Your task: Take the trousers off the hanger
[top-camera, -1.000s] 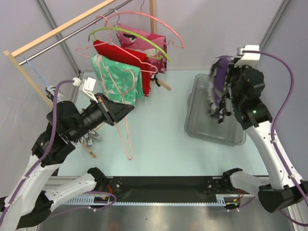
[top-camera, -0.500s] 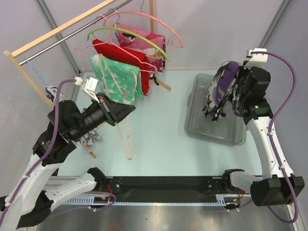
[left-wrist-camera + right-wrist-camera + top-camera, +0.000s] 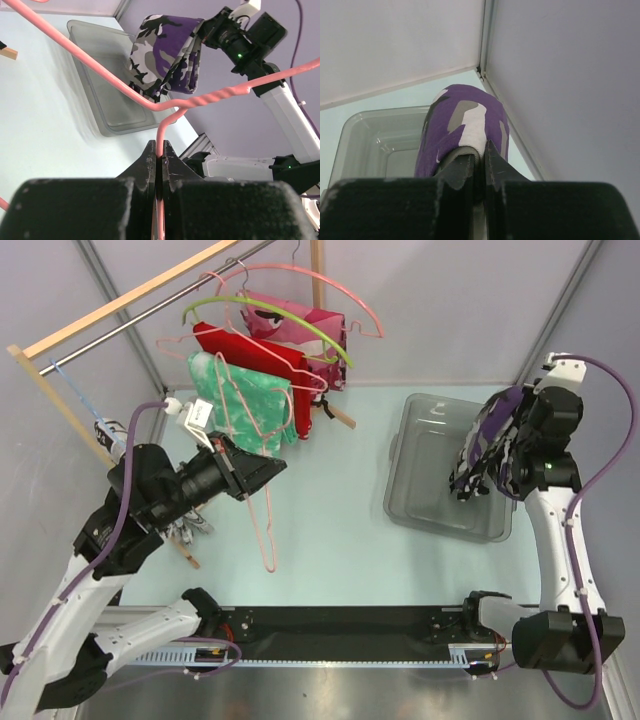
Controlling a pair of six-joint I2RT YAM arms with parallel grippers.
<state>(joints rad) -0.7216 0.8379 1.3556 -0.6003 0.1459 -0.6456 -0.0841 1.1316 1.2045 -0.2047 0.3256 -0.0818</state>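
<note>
Left wrist view: we see the left jaws closed tight on the thin stem of the hanger [image 3: 215, 98], whose pink wire rises from between them, bends at a twisted section and runs off to both sides. No cloth hangs on it. In the top external view the left arm holds this hanger [image 3: 257, 530] above the left half of the bench [image 3: 340, 510], its lower loop dangling toward the near edge.

Right wrist view: we see the right jaws pressed together on a fold of the trousers [image 3: 462, 120], and the camouflage cloth bulges up and over their tips. Below lies a clear plastic bin [image 3: 375, 135]. From above, the trousers [image 3: 490, 440] hang in a bunch from the right arm over the right part of that bin [image 3: 400, 455], well apart from the hanger. We cannot tell whether their lowest edge touches the bin.

At the far left a rail [image 3: 150, 315] carries other hangers, among them a green-and-white garment [image 3: 245, 410] just beyond the left arm.
</note>
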